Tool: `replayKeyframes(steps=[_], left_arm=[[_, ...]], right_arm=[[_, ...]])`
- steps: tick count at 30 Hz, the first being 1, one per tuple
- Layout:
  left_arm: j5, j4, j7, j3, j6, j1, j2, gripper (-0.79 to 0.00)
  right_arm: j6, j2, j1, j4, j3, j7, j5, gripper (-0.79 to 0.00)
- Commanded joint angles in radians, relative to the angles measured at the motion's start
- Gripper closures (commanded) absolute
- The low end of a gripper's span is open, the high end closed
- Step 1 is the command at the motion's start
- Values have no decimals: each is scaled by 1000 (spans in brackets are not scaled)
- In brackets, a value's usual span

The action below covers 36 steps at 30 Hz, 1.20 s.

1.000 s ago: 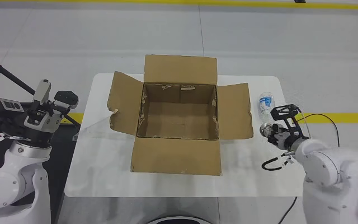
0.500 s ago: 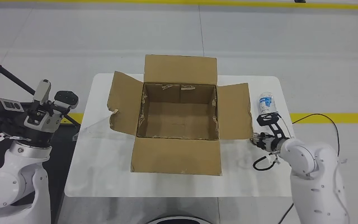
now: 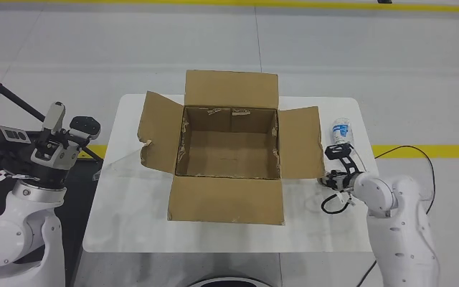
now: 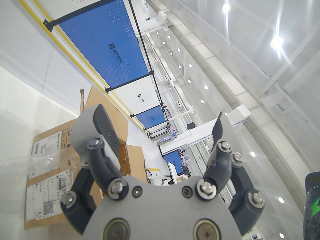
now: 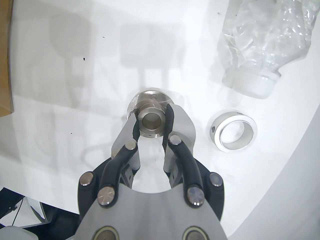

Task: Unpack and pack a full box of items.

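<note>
Industrial hall: grey floor (image 3: pixel 323 50) with yellow lane lines (image 3: pixel 448 151), blue and white perforated partition panels (image 4: pixel 105 51), high ceiling with spot lamps (image 4: pixel 226 8), distant workstations (image 4: pixel 175 166).

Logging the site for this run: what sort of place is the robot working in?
Probably a factory or test hall: yellow floor lines, blue partition panels under a high ceiling with spotlights, and a white work table bearing an open cardboard box.

The box (image 3: pixel 228 201) is brown, the table (image 3: pixel 122 215) white, the bottle (image 5: pixel 270 26) clear and white-capped, the fitting (image 5: pixel 150 106) and ring (image 5: pixel 215 136) silver.
</note>
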Motion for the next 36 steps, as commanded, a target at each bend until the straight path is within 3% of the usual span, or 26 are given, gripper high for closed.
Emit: replayKeyframes(steps=[1,3,8,13,14,15,20,24,31,36], left_arm=[[0,0,0,0,0,0,0,-785],[0,0,0,0,0,0,0,-785],[0,0,0,0,0,0,0,-785],[0,0,0,0,0,0,0,-785],[0,0,0,0,0,0,0,-785],[0,0,0,0,0,0,0,-785],[0,0,0,0,0,0,0,-785],[0,0,0,0,0,0,0,-785],[0,0,0,0,0,0,0,-785],[0,0,0,0,0,0,0,-785]], right_arm=[[1,2,3,4,-4,3,3,-191],[3,4,6,6,-7,5,5,-296],[8,9,8,0,-11,13,12,-385],[40,17,0,-67,13,8,13,-573],[52,19,-6,-100,27,9,12,-720],[67,21,-12,-140,43,10,11,-785],[125,30,-37,-342,139,-8,56,-785],[141,34,-22,-408,184,-36,148,-785],[61,41,78,-311,124,-13,351,-785],[45,42,145,-196,33,4,395,-785]])
